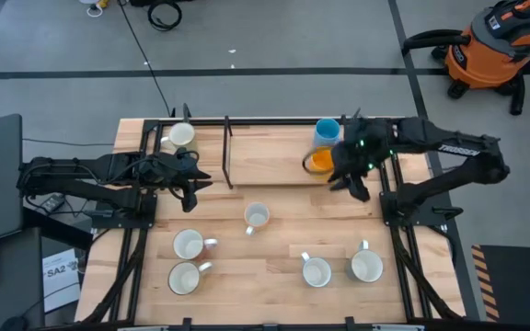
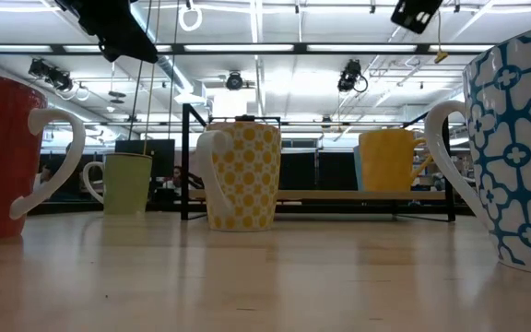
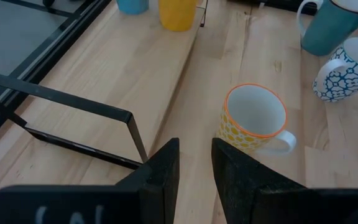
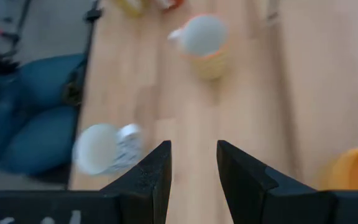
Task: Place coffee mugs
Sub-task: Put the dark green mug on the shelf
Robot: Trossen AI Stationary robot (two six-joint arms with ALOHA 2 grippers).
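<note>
Mostly round glazed mugs (image 1: 257,217) on pale planked table (image 1: 274,253)

The high view looks straight down on the whole table (image 1: 274,248). The low view sits at tabletop height, close among mugs. Both, and the left wrist view, share the yellow-dotted mug (image 2: 241,175)

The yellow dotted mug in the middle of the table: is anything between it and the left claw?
Nothing visible blocks it. In the left wrist view the left gripper, fingers apart and empty, looks across bare wood at the yellow dotted mug. The black rack frame stands off to one side of that path, not across it.
</note>
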